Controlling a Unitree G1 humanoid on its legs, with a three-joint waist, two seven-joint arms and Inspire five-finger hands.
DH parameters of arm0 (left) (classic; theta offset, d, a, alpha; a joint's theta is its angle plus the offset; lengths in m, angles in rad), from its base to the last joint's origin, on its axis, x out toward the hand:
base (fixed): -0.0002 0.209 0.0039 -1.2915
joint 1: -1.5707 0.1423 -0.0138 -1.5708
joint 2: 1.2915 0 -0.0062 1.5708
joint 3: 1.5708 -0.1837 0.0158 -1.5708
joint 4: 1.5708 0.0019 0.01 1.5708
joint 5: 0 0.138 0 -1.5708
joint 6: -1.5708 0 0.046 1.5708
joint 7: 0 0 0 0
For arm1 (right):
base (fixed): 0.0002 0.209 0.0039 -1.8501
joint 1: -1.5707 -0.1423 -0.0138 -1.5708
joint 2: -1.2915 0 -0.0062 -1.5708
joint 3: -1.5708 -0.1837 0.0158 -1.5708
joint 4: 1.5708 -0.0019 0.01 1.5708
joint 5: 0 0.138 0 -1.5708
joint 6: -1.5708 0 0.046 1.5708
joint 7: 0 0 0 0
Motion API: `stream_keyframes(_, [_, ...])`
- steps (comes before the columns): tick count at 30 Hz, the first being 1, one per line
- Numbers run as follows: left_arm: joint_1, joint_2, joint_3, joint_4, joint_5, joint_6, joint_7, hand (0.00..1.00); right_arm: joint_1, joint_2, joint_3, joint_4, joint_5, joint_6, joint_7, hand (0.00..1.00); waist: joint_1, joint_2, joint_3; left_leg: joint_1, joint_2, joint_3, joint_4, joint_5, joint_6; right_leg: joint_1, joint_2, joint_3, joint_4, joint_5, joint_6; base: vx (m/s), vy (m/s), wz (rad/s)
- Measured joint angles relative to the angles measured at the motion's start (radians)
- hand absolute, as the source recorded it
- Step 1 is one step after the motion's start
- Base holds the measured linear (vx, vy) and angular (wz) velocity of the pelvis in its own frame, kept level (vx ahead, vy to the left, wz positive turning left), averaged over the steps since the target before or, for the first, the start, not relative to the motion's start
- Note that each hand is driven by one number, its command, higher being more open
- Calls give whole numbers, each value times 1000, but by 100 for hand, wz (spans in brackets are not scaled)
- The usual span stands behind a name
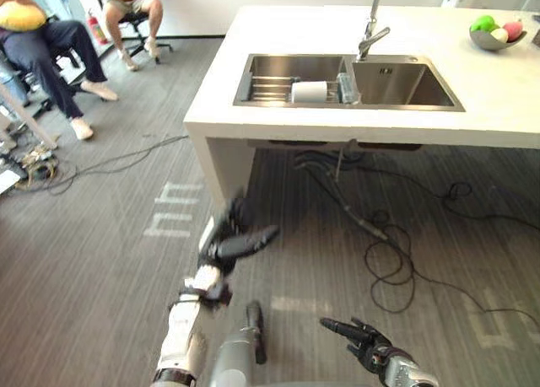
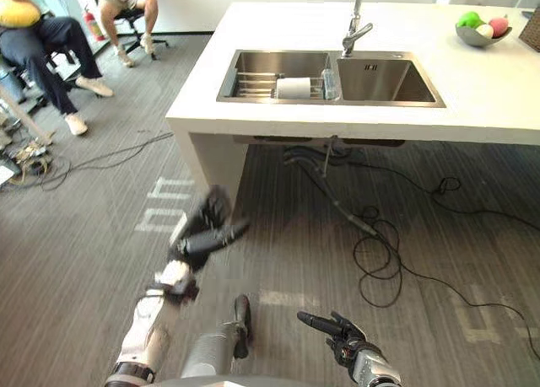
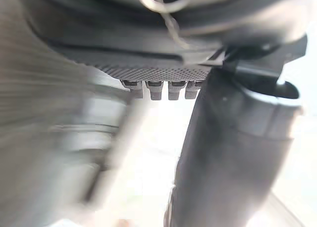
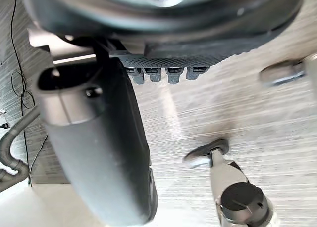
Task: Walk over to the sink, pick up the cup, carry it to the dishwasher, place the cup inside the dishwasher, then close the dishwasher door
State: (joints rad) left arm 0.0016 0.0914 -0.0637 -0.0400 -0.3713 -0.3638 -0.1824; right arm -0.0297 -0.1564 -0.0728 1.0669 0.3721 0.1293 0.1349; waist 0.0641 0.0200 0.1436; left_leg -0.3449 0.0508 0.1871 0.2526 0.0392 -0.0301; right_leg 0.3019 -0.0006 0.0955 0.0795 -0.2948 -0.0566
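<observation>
Right hand (image 1: 364, 335) and left hand (image 1: 239, 242) hang over the floor (image 1: 101, 260), fingers straight, holding nothing. Ahead, a white cup (image 1: 346, 88) lies on its side in the sink (image 1: 405, 88).

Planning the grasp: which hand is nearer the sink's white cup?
Left. The left hand hangs short of the counter, below the white cup; the right hand is farther back.

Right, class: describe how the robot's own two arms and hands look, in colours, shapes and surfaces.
Both arms are silver-grey; the left arm shows pale segments split by black bands near the wrist. The left hand and right hand are dark, with slim black fingers. Close up, the right hand's palm edge is dotted mesh and its thumb a thick, rounded dark casing.
</observation>
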Motion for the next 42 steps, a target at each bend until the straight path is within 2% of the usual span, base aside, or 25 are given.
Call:
stream_keyframes(2, [-68,18,24,-157,13,-41,49,100,25,8,-6,6,6,22,-27,100,-2,-7,-11,54,-39,20,-9,49,85,-35,-40,17,162,0,33,656,278,-34])
stream_keyframes(3, [-86,25,22,-171,11,-45,48,100,43,19,-16,10,6,30,-35,100,-2,-18,-14,77,-52,25,-4,35,105,-40,-51,13,215,5,45,482,208,-5])
stream_keyframes(4, [-101,33,18,-180,8,-45,48,100,68,35,-35,14,7,41,-45,100,-1,-30,-22,114,-67,29,-15,10,108,-65,-63,4,318,31,90,545,203,-14])
stream_keyframes(5, [-103,43,17,-198,9,-33,50,100,82,48,-76,11,14,35,-70,100,-3,-33,-25,189,-70,37,-40,-21,117,-151,-73,-13,541,138,277,520,181,-14])
stream_keyframes(6, [-105,50,11,-197,9,-20,51,100,85,50,-81,16,16,38,-74,100,-10,-34,-25,219,-69,34,-52,-36,119,-184,-87,-29,633,189,330,576,190,-24])
stream_keyframes(7, [-106,63,-5,-195,9,9,57,100,87,56,-101,10,18,37,-77,100,-14,-47,-31,276,-72,42,-75,-62,114,-271,-131,-88,825,215,316,432,126,-22])
stream_keyframes(8, [-105,70,-29,-192,9,34,64,100,92,57,-108,-4,17,31,-76,100,-13,-54,-35,334,-72,50,-92,-87,108,-357,-187,-158,974,199,278,420,110,-22])
stream_keyframes(10, [-106,75,-76,-189,18,52,84,100,96,58,-122,-5,13,23,-81,100,-23,-56,-36,407,-63,53,-124,-98,100,-433,-231,-220,1031,157,218,408,50,-4])
stream_keyframes(13, [-141,111,-156,-172,60,70,110,100,97,77,-178,-11,20,15,-87,100,-45,-53,-34,491,-18,33,-168,-122,61,-506,-252,-343,781,85,164,393,-69,17])
stream_keyframes(15, [-202,136,-180,-129,79,99,113,100,99,87,-186,-19,19,14,-87,100,-60,-52,-33,526,28,14,-163,-159,4,-504,-224,-350,428,115,133,387,-234,21])
stream_keyframes(16, [-211,136,-181,-119,80,102,114,100,100,87,-185,-21,19,16,-86,100,-63,-54,-35,530,36,11,-154,-173,-13,-501,-213,-323,351,149,127,316,-288,27])
stream_keyframes(18, [-218,139,-180,-109,108,109,124,100,128,109,-176,-33,18,32,-82,100,-73,-98,-55,530,36,-15,-97,-236,-52,-486,-208,-209,209,374,116,304,-336,29])
stream_keyframes(19, [-199,117,-180,-105,142,108,134,100,140,100,-177,-36,17,30,-81,100,-70,-72,-59,534,70,-27,-50,-284,-84,-452,-183,-194,198,309,177,438,-488,22])
stream_keyframes(20, [-181,81,-196,-104,173,117,140,100,146,69,-176,-43,19,44,-68,100,-69,-22,-74,526,133,-6,-35,-295,-102,-423,-128,-227,153,311,159,433,-464,14])
stream_keyframes(23, [-185,76,-229,-106,276,120,145,100,131,46,-166,-25,3,70,-42,100,-72,22,-97,562,191,28,-114,-235,-100,-360,-53,-254,33,343,120,300,-266,1])
stream_keyframes(27, [-185,111,-205,-97,362,123,215,100,120,27,-134,-12,-3,80,-22,100,-77,21,-94,583,183,52,-119,-186,-88,-318,-41,-234,-34,363,115,105,-100,-17])
stream_keyframes(30, [-180,113,-139,-106,526,127,312,100,118,16,-110,-13,-23,90,4,100,-75,18,-92,494,174,40,49,-186,-88,-320,-66,-224,-45,359,118,14,-21,-7])
stream_keyframes(32, [-179,119,-99,-120,623,132,355,100,114,-14,-89,-13,-48,110,41,100,-72,35,-79,376,201,-10,288,-181,-79,-291,-62,-234,-72,358,112,51,-7,14])
stream_keyframes(33, [-178,127,-93,-120,663,132,363,100,112,-17,-75,-11,-50,117,45,100,-63,33,-68,348,215,-21,360,-192,-64,-266,-66,-236,-85,354,99,76,32,11])
stream_keyframes(34, [-176,134,-94,-120,683,132,365,100,112,-23,-70,-8,-53,121,46,100,-55,31,-65,341,212,-22,365,-240,-74,-255,-67,-236,-90,354,98,74,53,6])
stream_keyframes(35, [-177,156,-94,-123,726,128,366,100,112,-30,-69,8,-52,123,43,100,-53,30,-66,332,186,-9,292,-305,-73,-241,-78,-243,-100,366,113,47,50,9])
stream_keyframes(36, [-184,182,-94,-136,770,127,367,100,113,-37,-68,17,-50,125,44,100,-58,44,-71,338,155,1,100,-253,-51,-240,-80,-253,-107,369,120,31,55,18])
stream_keyframes(37, [-192,191,-93,-146,791,127,368,100,112,-47,-72,16,-40,127,47,100,-62,61,-73,332,146,2,20,-199,-53,-240,-71,-259,-113,370,126,21,91,9])
stream_keyframes(39, [-216,241,-92,-153,856,122,379,100,111,-36,-74,17,-41,128,41,100,-60,36,-73,389,97,17,-97,-142,-47,-233,-103,-251,-127,378,143,44,85,5])
stream_keyframes(42, [-239,282,-92,-135,905,141,393,100,115,-35,-76,9,-40,131,29,100,-68,32,-74,414,68,20,-144,-124,-37,-227,-123,-251,-135,380,152,22,68,4])
